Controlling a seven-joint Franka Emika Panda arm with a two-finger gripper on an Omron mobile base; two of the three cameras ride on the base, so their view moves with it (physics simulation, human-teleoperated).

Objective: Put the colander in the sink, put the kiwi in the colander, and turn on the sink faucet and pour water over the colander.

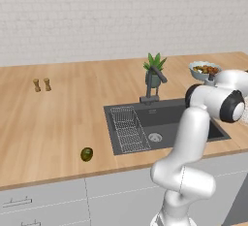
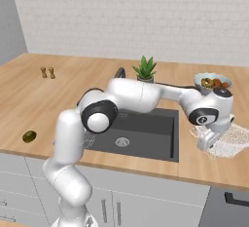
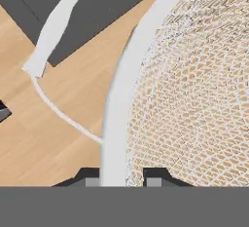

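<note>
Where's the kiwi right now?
The kiwi lies on the counter left of the sink, near the front edge, well short of the two shakers. In the right base view it sits at far left.

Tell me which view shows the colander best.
The hand view: the colander fills it, rim between the tool tips, mesh and handle sharp. The right base view shows only part of it, on the counter right of the sink.
</note>
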